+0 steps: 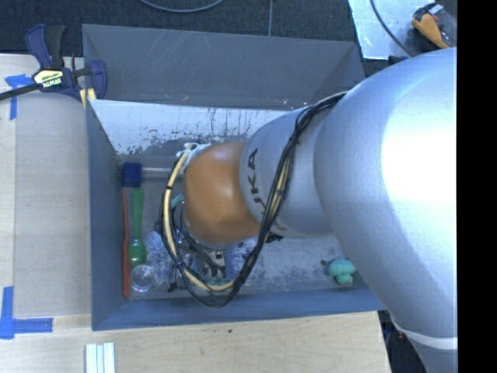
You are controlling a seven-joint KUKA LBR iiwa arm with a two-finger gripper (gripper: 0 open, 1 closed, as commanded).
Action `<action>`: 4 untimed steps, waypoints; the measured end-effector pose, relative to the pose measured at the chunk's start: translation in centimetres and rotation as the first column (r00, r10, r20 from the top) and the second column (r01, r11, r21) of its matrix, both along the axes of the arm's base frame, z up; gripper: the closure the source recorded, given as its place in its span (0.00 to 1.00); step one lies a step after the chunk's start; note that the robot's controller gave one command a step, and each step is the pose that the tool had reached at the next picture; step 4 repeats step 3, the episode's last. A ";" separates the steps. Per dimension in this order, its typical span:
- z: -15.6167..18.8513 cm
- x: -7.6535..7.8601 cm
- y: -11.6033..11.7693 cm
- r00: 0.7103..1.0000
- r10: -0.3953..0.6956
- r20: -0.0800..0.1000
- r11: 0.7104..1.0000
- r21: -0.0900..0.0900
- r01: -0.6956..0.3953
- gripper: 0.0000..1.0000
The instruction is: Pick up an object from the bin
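- Far left of the grey metal bin [105, 231], a few things are lined up along the left wall. There's a thin orange stick [126, 256] right against the wall, and just beside it a green tube [137, 224] running front to back. A dark blue cap [130, 175] sits at the back end of the tube.
- In the front-left corner there's a small clear round piece [141, 276]. It's just beside a patch of crumpled bluish clear plastic [159, 253].
- Next over is the gripper [203, 266], low in the bin near the front wall. Its dark body is right up against that crumpled plastic, which looks like the nearest thing to it. Whether they're actually touching, I can't tell.
- Open or closed? Honestly can't tell, since the business end is buried under the wrist and wiring. I don't see anything gripped in it either.
- The wrist points steeply down into the bin. The round orange cover [217, 193] sits right above the gripper, with yellow and black cables [169, 208] looping around its left side and under the front.
- The big silver arm [373, 169] comes in from the right and covers most of the right half of the bin.
- Far right on the bin floor, a small teal lump [339, 270] sits by itself near the front wall. It's well apart from the gripper.
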State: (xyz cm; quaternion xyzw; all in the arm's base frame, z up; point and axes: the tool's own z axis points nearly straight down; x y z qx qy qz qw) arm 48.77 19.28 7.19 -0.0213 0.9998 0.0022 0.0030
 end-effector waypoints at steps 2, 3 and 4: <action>0.8 0.0 0.0 1.000 0.000 0.001 1.000 0.001 0.000 1.00; 2.7 -0.2 -0.1 1.000 -0.001 -0.004 1.000 -0.001 0.001 1.00; 2.7 -0.2 -0.1 1.000 -0.001 -0.004 1.000 -0.001 0.001 1.00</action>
